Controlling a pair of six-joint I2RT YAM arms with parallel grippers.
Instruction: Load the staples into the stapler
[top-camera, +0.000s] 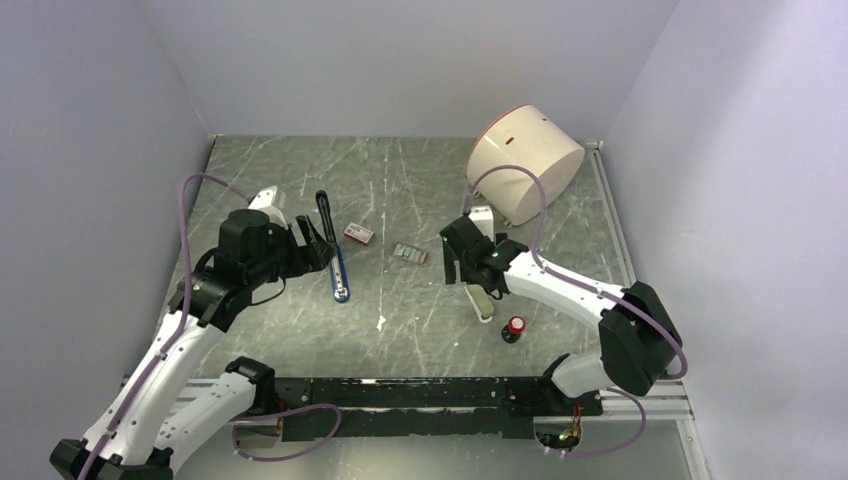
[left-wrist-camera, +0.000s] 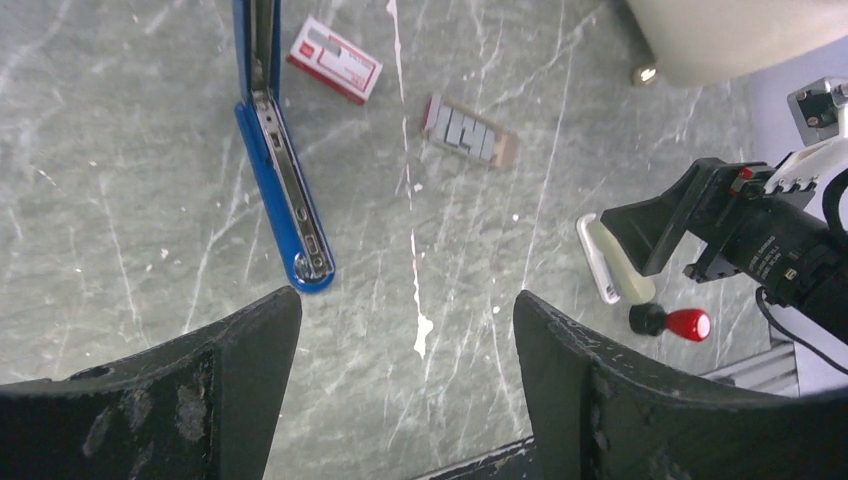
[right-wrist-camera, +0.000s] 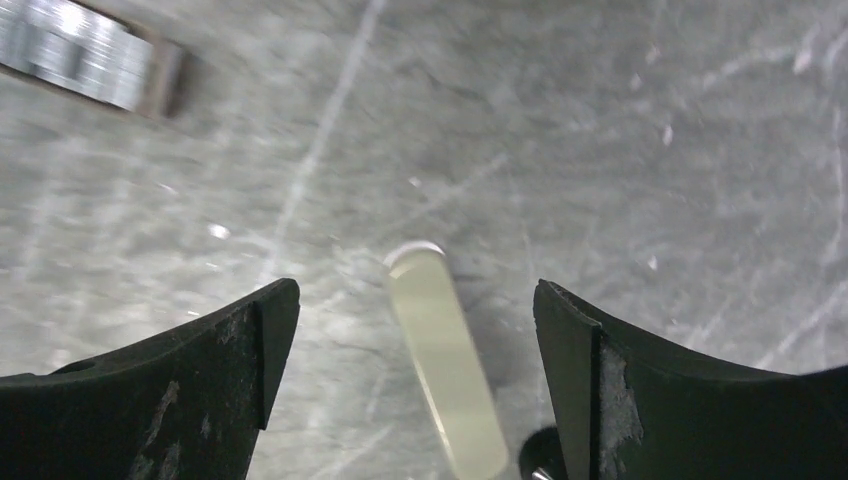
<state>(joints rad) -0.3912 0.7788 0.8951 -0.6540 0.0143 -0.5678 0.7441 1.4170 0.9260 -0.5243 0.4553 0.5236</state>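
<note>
Stapler hinged open on surface, channel up, prob. for loading. Staples lie apart to its right, near box. Left hand, right hand both spread wide, empty.

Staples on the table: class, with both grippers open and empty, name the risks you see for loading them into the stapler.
1. The right gripper hangs open over the beige bar, not the staples; closing here would likely grab the wrong thing.
2. The staples lie flat, seemingly in several short strips; a pinch may scatter them.
3. The stapler lies open and unheld, so pushing staples in could slide it.
</note>
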